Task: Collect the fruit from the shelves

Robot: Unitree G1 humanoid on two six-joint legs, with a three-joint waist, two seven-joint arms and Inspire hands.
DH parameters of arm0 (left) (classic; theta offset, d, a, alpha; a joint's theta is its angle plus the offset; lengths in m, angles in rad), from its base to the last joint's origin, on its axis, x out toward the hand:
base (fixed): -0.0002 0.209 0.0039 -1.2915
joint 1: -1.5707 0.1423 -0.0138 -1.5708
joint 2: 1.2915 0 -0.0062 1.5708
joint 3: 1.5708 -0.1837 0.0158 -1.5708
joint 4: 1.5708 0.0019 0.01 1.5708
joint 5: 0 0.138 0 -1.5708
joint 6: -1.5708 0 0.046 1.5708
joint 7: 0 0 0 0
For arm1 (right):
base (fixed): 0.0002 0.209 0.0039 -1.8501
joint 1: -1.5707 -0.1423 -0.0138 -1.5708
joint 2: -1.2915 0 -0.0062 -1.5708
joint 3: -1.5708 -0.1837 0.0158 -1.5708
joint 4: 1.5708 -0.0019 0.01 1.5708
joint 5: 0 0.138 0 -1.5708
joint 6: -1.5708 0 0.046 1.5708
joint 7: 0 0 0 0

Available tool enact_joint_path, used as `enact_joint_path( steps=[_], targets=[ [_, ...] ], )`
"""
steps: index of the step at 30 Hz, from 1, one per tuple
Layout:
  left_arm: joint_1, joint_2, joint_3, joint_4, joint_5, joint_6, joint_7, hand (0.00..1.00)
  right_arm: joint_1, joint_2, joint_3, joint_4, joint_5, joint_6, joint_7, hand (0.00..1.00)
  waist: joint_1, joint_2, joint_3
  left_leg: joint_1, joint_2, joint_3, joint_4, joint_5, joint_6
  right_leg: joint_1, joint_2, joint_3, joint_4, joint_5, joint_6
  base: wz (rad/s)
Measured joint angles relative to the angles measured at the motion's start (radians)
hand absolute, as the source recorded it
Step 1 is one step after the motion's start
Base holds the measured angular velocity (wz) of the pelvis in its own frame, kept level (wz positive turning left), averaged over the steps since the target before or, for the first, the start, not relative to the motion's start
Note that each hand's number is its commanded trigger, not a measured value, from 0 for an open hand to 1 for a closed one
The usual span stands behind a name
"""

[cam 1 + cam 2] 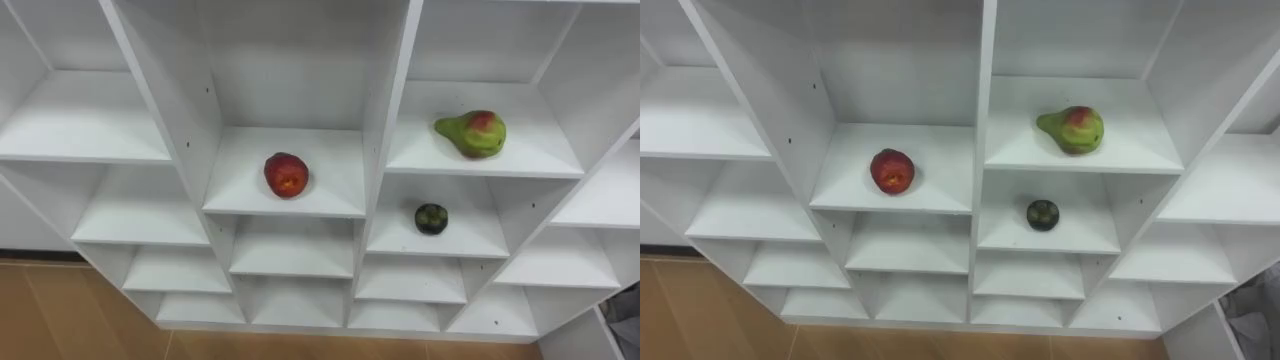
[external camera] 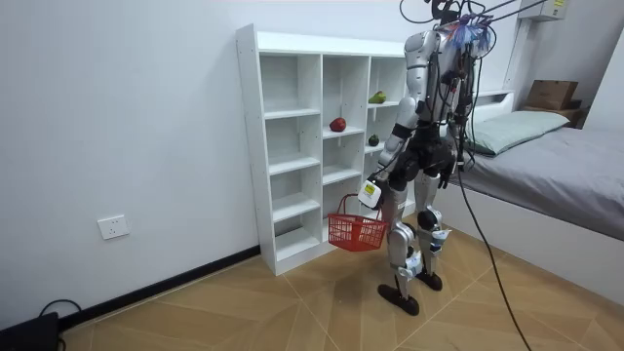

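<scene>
While the apple (image 1: 286, 174), pear (image 1: 472, 133) and small dark fruit (image 1: 431, 218) lay uncollected on the closet (image 1: 390, 90) shelves, the left hand (image 2: 370, 195), curled round the handle of the basket (image 2: 356, 232), hung it low, presumably ready to receive them.

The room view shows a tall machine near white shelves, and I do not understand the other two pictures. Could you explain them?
The machine is a humanoid robot standing before a white shelf unit. The room view comes from a camera elsewhere in the room. The two eye views come from the robot's head, looking down at the shelves, so both show nearly the same scene. On the shelves lie a red round fruit, a green-and-red pear in the next compartment to the right, and a small dark green round fruit on the shelf below the pear. The robot's left hand holds a red plastic basket by its handle.
</scene>
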Motion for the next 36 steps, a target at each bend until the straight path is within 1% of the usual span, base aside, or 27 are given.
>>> enact_joint_path(
  steps=[9, 15, 24, 27, 31, 32, 34, 36],
  targets=[
    [0.0, 0.0, 0.0, 0.0, -0.001, -0.004, -0.001, 1.0, -0.003, 0.0, 0.001, -0.001, 0.0, -0.001, 0.002, 0.0, 0.001, -0.002, 0.0, 0.002, -0.001, 0.0, 0.003, 0.0, 0.0, -0.001, -0.001, 0.001, 0.001, 0.0, 0.001, 0.0],
    [-0.008, 0.0, -0.002, 0.021, -0.072, -0.021, 0.004, 1.0, -0.002, 0.0, 0.004, -0.005, 0.007, -0.002, -0.001, 0.0, 0.003, -0.002, 0.0, 0.003, 0.0, 0.001, 0.004, 0.0, 0.0, 0.001, -0.001, 0.0, 0.001, 0.0, 0.001, 0.0],
    [-0.015, 0.001, -0.002, 0.027, -0.077, -0.025, 0.009, 1.0, -0.002, -0.001, 0.021, -0.01, 0.04, -0.013, -0.005, 0.0, 0.003, 0.0, 0.0, 0.002, 0.0, 0.001, 0.003, 0.0, 0.0, 0.001, -0.001, 0.002, 0.001, 0.0, 0.001, 0.0],
    [-0.016, 0.001, -0.002, 0.026, -0.077, -0.04, 0.009, 1.0, 0.001, -0.001, 0.02, -0.01, 0.042, -0.023, -0.005, 0.0, 0.002, 0.0, 0.0004, 0.003, -0.001, 0.001, 0.003, 0.0, 0.0, 0.001, -0.001, 0.006, 0.002, 0.0, 0.001, 0.0],
    [-0.017, 0.001, -0.002, 0.026, -0.076, -0.08, 0.01, 1.0, 0.005, -0.001, 0.019, -0.034, 0.032, -0.042, -0.012, 0.0, 0.001, -0.001, 0.001, 0.003, -0.001, 0.004, 0.003, 0.0, 0.0, 0.0, -0.001, 0.008, 0.002, 0.0, 0.001, -0.01],
    [-0.018, 0.001, -0.002, 0.026, -0.075, -0.092, 0.01, 1.0, 0.009, -0.001, 0.019, -0.056, 0.02, -0.046, -0.012, 0.0, 0.002, -0.002, 0.0013, 0.002, 0.0, 0.008, 0.002, 0.0, 0.0, -0.003, 0.0, 0.008, 0.002, 0.0, 0.001, -0.05],
    [-0.017, 0.001, -0.002, 0.024, -0.075, -0.106, 0.01, 1.0, 0.016, -0.001, 0.018, -0.104, -0.007, -0.054, -0.013, 0.0, 0.003, -0.002, 0.0012, 0.0, 0.001, 0.018, 0.0, 0.0, 0.0, -0.009, 0.001, 0.015, 0.003, 0.0, 0.001, -0.09],
    [-0.017, 0.001, 0.0, 0.022, -0.075, -0.109, 0.012, 1.0, 0.037, -0.001, 0.017, -0.186, -0.039, -0.065, -0.013, 0.0, 0.002, -0.001, 0.0008, 0.001, 0.001, 0.022, -0.005, 0.0, 0.0, -0.011, 0.002, 0.024, 0.003, 0.001, 0.002, -0.09]
  ],
)
